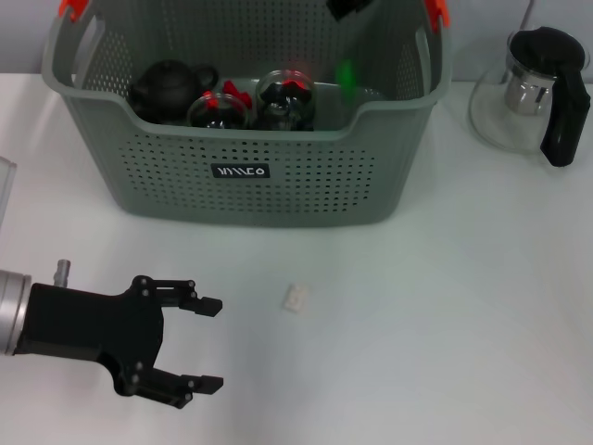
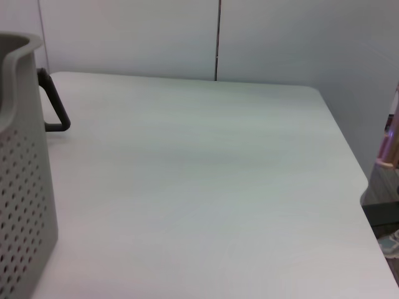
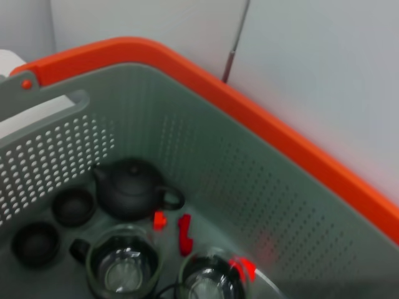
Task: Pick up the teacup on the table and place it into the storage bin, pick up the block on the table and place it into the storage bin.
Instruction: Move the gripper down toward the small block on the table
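Observation:
The grey-green perforated storage bin (image 1: 250, 181) stands at the back middle of the table; its wall also shows in the left wrist view (image 2: 22, 187). Inside it, the right wrist view shows two small dark teacups (image 3: 73, 206), a black teapot (image 3: 128, 187), glass cups (image 3: 121, 268) and red pieces (image 3: 184, 233). A small white block (image 1: 296, 298) lies on the table in front of the bin. My left gripper (image 1: 211, 344) hovers open low at the left, its fingertips a short way left of the block. A black part of my right gripper (image 1: 348, 7) shows above the bin's back.
A glass kettle (image 1: 542, 88) with a black handle stands at the back right, beside the bin. Part of my left arm shows at the left edge. In the left wrist view, the table's edge (image 2: 355, 180) drops off beyond bare tabletop.

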Controlling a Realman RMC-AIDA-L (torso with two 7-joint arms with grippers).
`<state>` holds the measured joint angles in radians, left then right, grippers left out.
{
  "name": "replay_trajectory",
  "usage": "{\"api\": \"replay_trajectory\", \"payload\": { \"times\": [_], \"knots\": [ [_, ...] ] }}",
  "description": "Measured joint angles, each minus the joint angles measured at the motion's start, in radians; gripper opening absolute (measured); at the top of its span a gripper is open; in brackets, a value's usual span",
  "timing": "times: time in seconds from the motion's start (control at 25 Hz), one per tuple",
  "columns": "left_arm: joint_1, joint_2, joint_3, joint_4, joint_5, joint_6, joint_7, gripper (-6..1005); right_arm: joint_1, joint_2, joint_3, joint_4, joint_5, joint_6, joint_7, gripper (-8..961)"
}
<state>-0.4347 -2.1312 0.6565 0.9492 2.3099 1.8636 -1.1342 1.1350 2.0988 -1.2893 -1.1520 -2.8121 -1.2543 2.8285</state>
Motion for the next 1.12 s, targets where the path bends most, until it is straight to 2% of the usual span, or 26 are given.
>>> {"api": "replay_trajectory", "payload": {
  "times": [0.28,0.44,0.64,0.84,0.96,1.12],
  "knots": [
    [-0.001,0.012,-0.029,0.006,0.021,-0.009,0.008,859,-0.020,0.001,-0.012,-0.093,0.015,-0.030,0.000,796],
    [-0.005,0.021,-0.074,0.012,0.054,-0.010,0.009,859,-0.037,0.000,-0.015,-0.176,0.093,-0.152,-0.019,939],
    [-0.008,0.026,-0.104,0.017,0.072,-0.010,0.009,859,-0.062,0.001,-0.018,-0.300,0.214,-0.382,-0.066,935],
    [-0.009,0.028,-0.110,0.017,0.073,-0.011,0.011,859,-0.081,0.003,-0.082,-0.302,0.309,-0.527,-0.077,931],
    [-0.009,0.028,-0.110,0.017,0.073,-0.011,0.011,859,-0.093,0.006,-0.155,-0.235,0.318,-0.501,-0.076,930],
    [-0.010,0.027,-0.107,0.017,0.073,-0.011,0.011,859,-0.096,0.007,-0.243,-0.093,0.363,-0.392,-0.083,931]
  ]
}}
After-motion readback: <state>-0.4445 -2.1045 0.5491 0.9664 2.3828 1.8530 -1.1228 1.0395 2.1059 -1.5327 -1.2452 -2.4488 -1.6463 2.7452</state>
